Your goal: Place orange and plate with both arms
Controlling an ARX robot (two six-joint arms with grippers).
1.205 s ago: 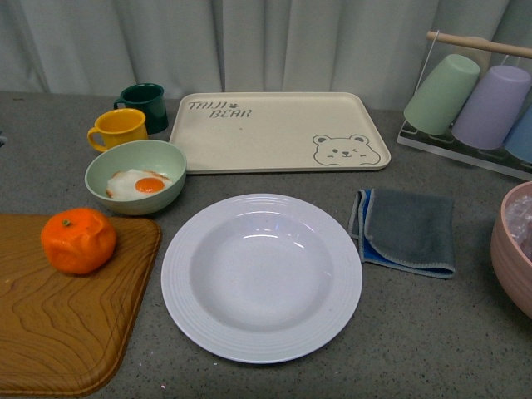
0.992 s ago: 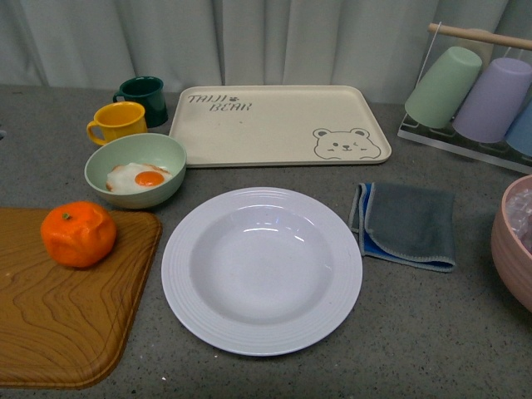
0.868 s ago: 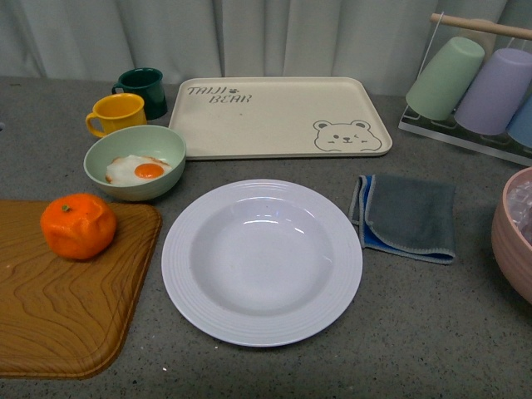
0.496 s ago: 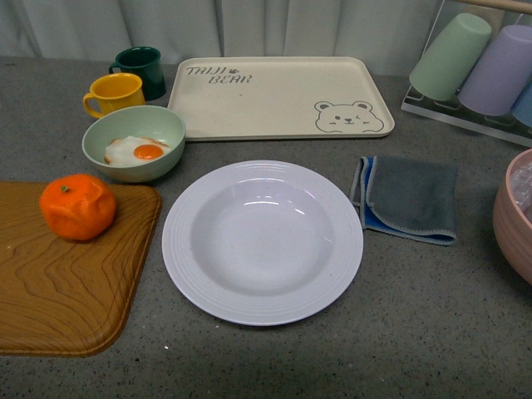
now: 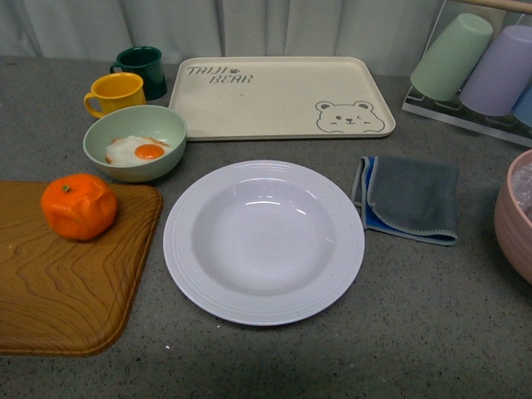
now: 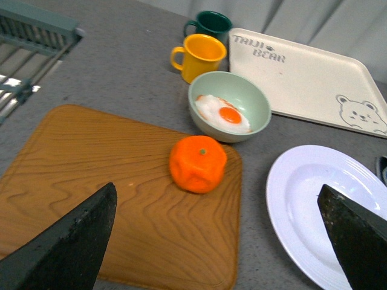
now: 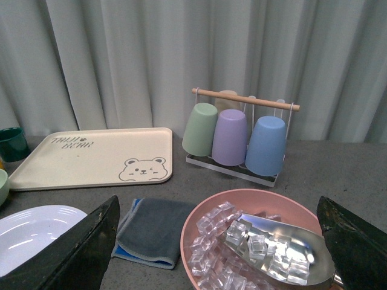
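An orange [image 5: 79,206] sits on the far part of a wooden board [image 5: 66,291] at the near left of a grey surface [image 5: 416,332]. Just right of the board, a white plate [image 5: 187,249] lies empty in the middle. Beyond the orange, a green bowl [image 5: 162,166] holds a fried egg [image 5: 137,153]; a yellow mug [image 5: 116,93] and a dark green mug [image 5: 141,65] stand behind it. A cream bear tray [image 5: 278,96] lies beyond the plate. A folded grey cloth [image 5: 409,199] lies right of the plate. A pink bowl [image 5: 509,216] at the right edge holds ice [image 7: 242,244] and a metal scoop [image 7: 290,254]. Upturned cups [image 7: 233,136] rest on a rack at the far right. The left jaws are spread wide and empty, above the board with the orange in view between them. The right jaws are also wide and empty, above the surface's right side
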